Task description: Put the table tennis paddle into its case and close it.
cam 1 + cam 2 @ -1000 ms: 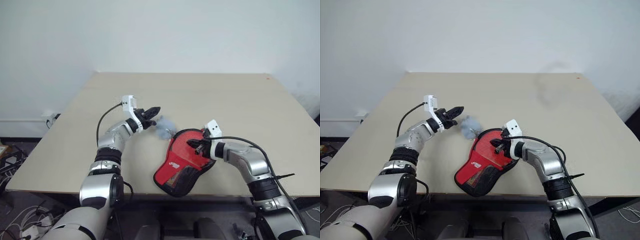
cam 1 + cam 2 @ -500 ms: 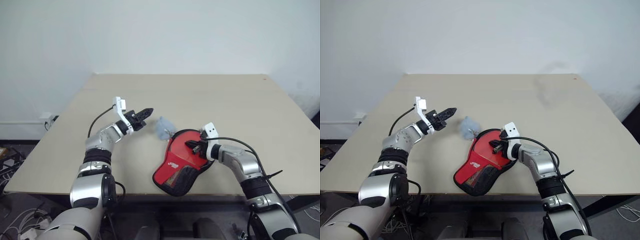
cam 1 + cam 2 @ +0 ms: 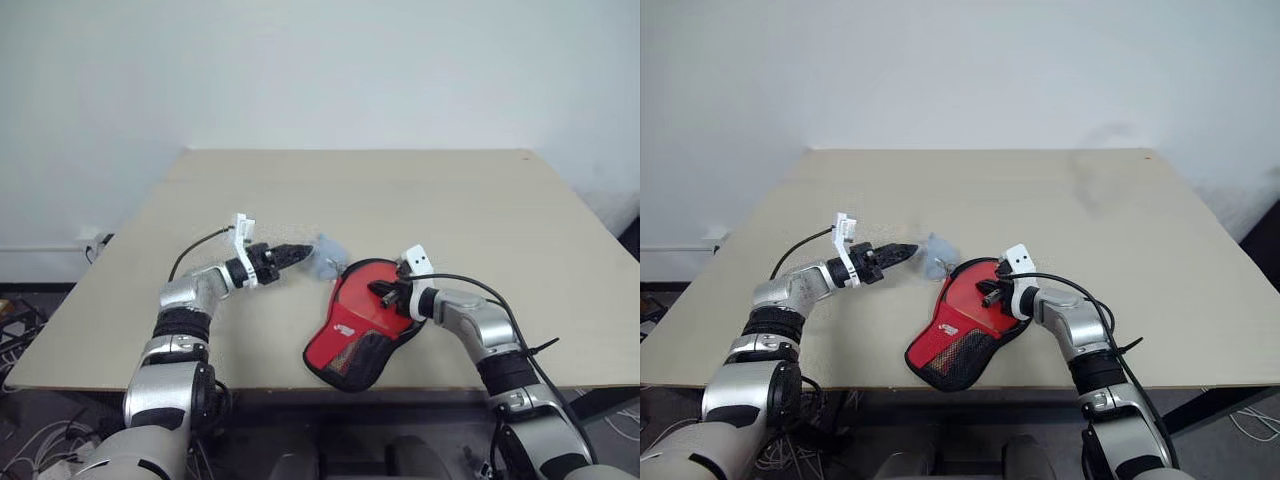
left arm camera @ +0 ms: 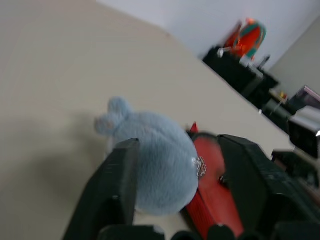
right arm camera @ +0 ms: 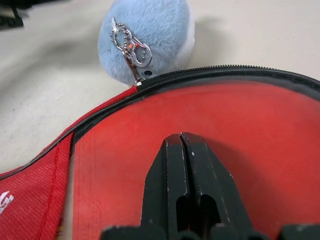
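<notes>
Left eye view first, working down from the biggest thing: one tan table, and near its front edge one case, which serves as the landmark for everything else. It lies flat with its clear window up, its long axis running from the rounded head at the far right down to the mesh handle end at the near left. One table tennis paddle is already inside it, the red face showing through the window.

One right gripper rests on the head of the case, fingers pressed together with nothing between them, seemingly pinning the case down. In the right wrist view the zip's teeth run along the head's far rim to a slider sitting at the puff.

One left gripper sits just off the far-left edge of the case head, pointing across toward it, nearly level with the table. Its fingers stand apart, straddling the puff without, as far as can be told, squeezing it.

One grey-blue puff lies on the table just beyond the far-left rim of the head, chained to the slider. The left arm is the nearer one, so my judgement is that the coming move is to close on the puff and draw it along the rim.
</notes>
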